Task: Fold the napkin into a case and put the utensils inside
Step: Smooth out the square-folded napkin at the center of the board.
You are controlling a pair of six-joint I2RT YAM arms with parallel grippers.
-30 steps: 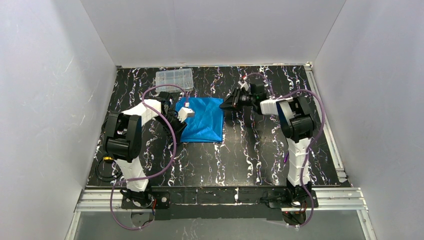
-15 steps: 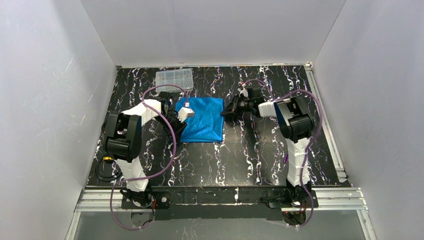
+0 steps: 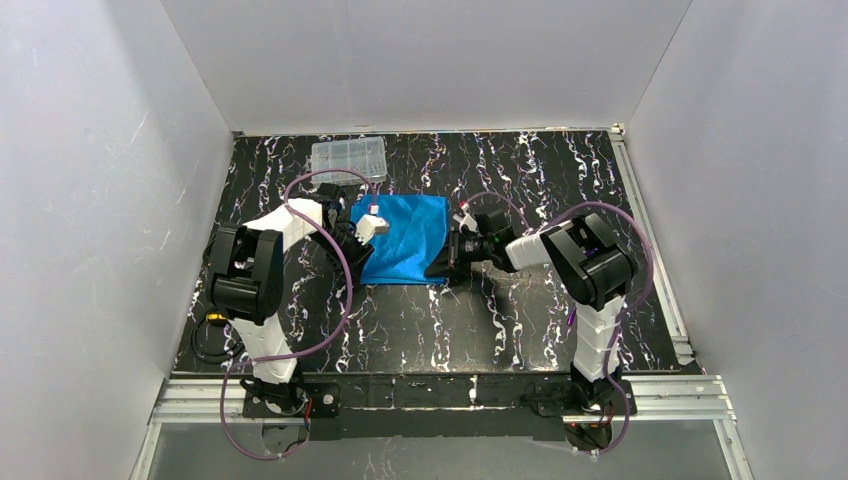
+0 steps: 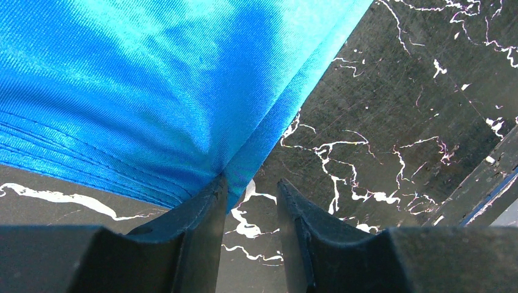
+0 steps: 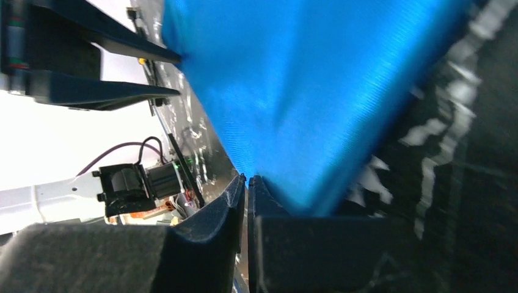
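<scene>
The bright blue napkin (image 3: 405,240) lies folded into a rough rectangle left of the table's middle. My left gripper (image 3: 372,226) is at its left edge. In the left wrist view the left gripper (image 4: 251,180) is open, with bare table between the jaws and the left fingertip touching a corner of the napkin (image 4: 153,91). My right gripper (image 3: 438,270) is low at the napkin's near right corner. In the right wrist view the right gripper (image 5: 248,177) is shut, with the napkin (image 5: 305,91) right beside its tips and a little cloth visible between them. A purple utensil shows at the table's right, partly hidden by my right arm.
A clear plastic compartment box (image 3: 348,157) stands at the back left, just beyond the napkin. Purple cables (image 3: 345,270) loop from both arms. White walls close in three sides. A metal rail (image 3: 655,260) runs along the table's right edge.
My right gripper has swung from beside the napkin's far right corner toward me and left, down to its near right corner. The left arm and the napkin have not moved.
</scene>
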